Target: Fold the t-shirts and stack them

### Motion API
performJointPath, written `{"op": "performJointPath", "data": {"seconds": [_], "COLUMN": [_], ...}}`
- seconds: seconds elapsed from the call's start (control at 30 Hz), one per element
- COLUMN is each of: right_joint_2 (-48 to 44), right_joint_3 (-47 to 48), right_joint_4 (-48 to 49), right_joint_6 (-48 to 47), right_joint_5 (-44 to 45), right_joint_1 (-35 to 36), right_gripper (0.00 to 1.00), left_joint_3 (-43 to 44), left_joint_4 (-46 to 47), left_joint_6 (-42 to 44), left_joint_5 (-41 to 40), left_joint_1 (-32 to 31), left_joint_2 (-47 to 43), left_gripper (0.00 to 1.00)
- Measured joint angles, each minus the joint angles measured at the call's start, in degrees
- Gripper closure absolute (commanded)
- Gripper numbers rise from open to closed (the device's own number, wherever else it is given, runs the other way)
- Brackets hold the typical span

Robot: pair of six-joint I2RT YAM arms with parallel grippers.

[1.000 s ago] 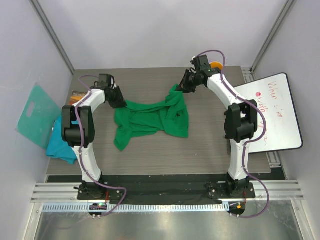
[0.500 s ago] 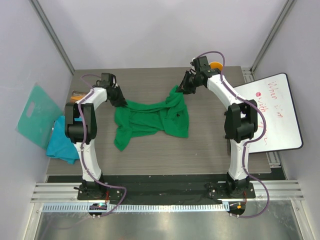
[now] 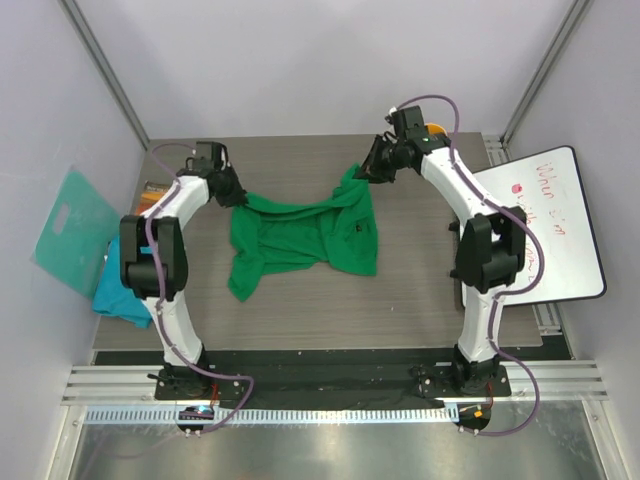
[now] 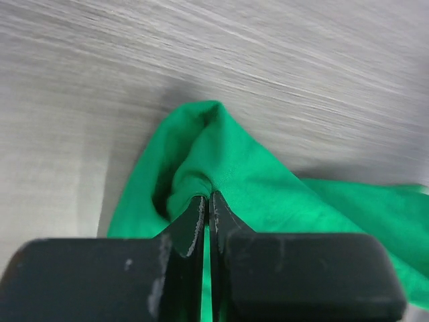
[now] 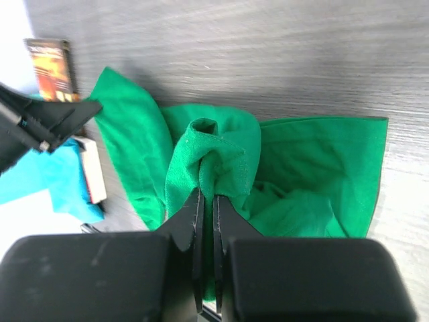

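Observation:
The bright green t-shirt [image 3: 300, 235] lies crumpled across the middle of the table, stretched between both arms. My left gripper [image 3: 234, 193] is shut on a pinch of its far left corner [image 4: 201, 168]. On the far right, my right gripper [image 3: 366, 172] is shut on a bunched fold of the same green t-shirt [image 5: 214, 157], lifted a little off the table. The teal-blue t-shirt [image 3: 122, 290] is heaped at the table's left edge, behind the left arm, apart from both grippers.
A stiff teal board [image 3: 72, 230] with a handle hole leans off the table's left side. A small orange box [image 3: 155, 190] sits near the left arm. A whiteboard [image 3: 555, 225] covers the right side. An orange object [image 3: 434, 130] shows behind the right wrist.
My left gripper has closed on the green t-shirt's left corner and drawn it slightly back and left. The right gripper has kept its hold and risen slightly.

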Motion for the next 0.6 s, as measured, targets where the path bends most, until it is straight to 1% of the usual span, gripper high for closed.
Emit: {"op": "performJointPath", "data": {"seconds": [0.17,0.3,0.47,0.6], "right_joint_2": [-9.84,-19.28,-28.17,-33.73], "right_joint_3": [-0.24,0.61,3.23,1.46], "right_joint_4": [-1.09,-2.45,-3.34,-2.93], "right_joint_6": [0.04,-0.98,-4.33,-5.29], "right_joint_5": [3.13,5.73,6.93,6.03], "right_joint_1": [0.0,0.0,0.0,0.0], "right_gripper": [0.99,0.99,0.99,0.99], "left_joint_3": [-3.85,-3.32,-1.66,-2.67], "left_joint_4": [0.68,-0.28,-6.97,-11.69], "left_joint_6": [-3.37,-4.92,-4.7,-5.97], "left_joint_5": [1.36,4.59,4.28,1.92], "left_joint_1": [0.0,-0.04,-0.22,-0.39], "left_joint_2": [-13.55,-21.64,-31.34,-42.93], "left_gripper": [1.0,1.0,1.0,1.0]}}
